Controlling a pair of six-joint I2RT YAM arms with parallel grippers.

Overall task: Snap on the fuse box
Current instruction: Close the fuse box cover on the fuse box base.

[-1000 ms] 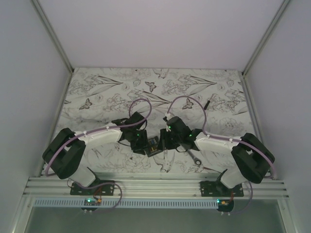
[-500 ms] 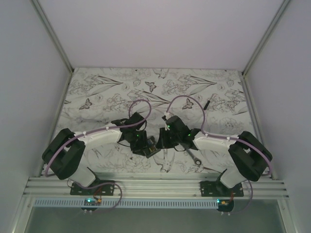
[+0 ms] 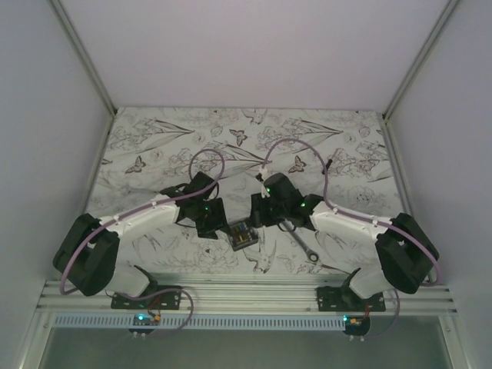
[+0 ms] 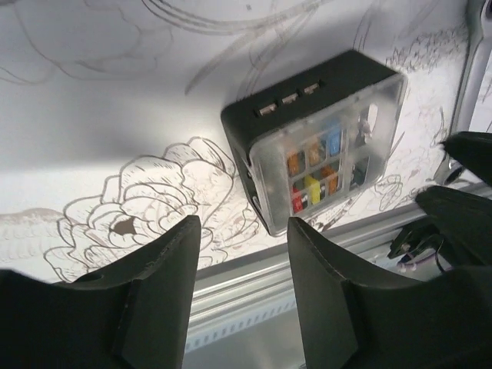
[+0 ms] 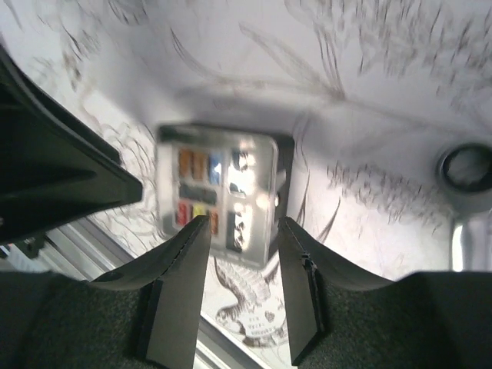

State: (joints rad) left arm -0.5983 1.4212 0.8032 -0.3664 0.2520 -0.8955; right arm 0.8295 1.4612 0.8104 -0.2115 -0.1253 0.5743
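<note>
The fuse box (image 3: 244,235) is a small black square box under a clear lid, with orange, blue, yellow and red fuses inside. It lies flat on the patterned table between the two arms. The left wrist view shows it (image 4: 319,146) beyond my left gripper (image 4: 242,238), whose jaws are open and empty. The right wrist view shows it (image 5: 219,192) just past my right gripper (image 5: 240,231), also open and empty. From above, the left gripper (image 3: 215,228) is to the box's left and the right gripper (image 3: 261,217) to its upper right, both apart from it.
A silver wrench (image 3: 301,240) lies on the table right of the box; its ring end shows in the right wrist view (image 5: 466,171). A small thin black stick (image 3: 327,164) lies farther back right. The metal rail (image 3: 246,292) runs along the near table edge.
Both grippers were closed in around the fuse box. They have let it go and drawn back, left arm to the left, right arm up and right. The box now lies in the open.
</note>
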